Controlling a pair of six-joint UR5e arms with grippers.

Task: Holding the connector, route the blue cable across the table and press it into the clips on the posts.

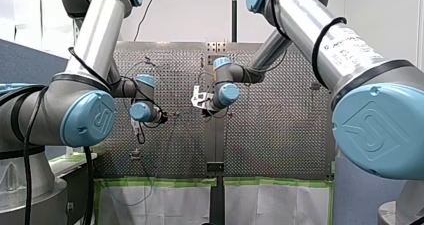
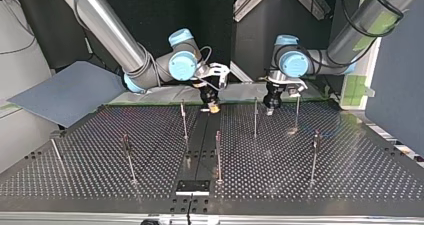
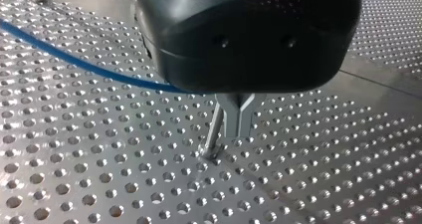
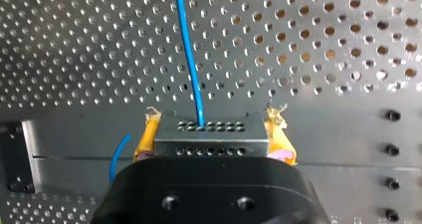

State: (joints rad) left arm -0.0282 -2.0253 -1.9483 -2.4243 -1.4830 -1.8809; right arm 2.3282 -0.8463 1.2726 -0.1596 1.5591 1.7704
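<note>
Right wrist view: the grey connector point(image 4: 209, 143) sits clamped between the yellow pads point(image 4: 145, 139) of my right gripper point(image 4: 213, 133), and the jaws are closed to the connector's width. The blue cable point(image 4: 188, 50) comes out of one of the connector's small holes and runs straight ahead over the perforated table point(image 4: 323, 45). Another short stretch of it curves beside the gripper.

In the top view this gripper hangs low over the table's plain middle strip point(image 2: 200, 135), close to the table edge on the arms' side. My left gripper point(image 3: 221, 147) is low near the same edge, between two of the thin posts point(image 2: 255, 117) that stand upright across the table.

In the left wrist view the cable hangs above the table and passes under that gripper's black body. Whether its jaws are open, closed or on the cable I cannot tell.
</note>
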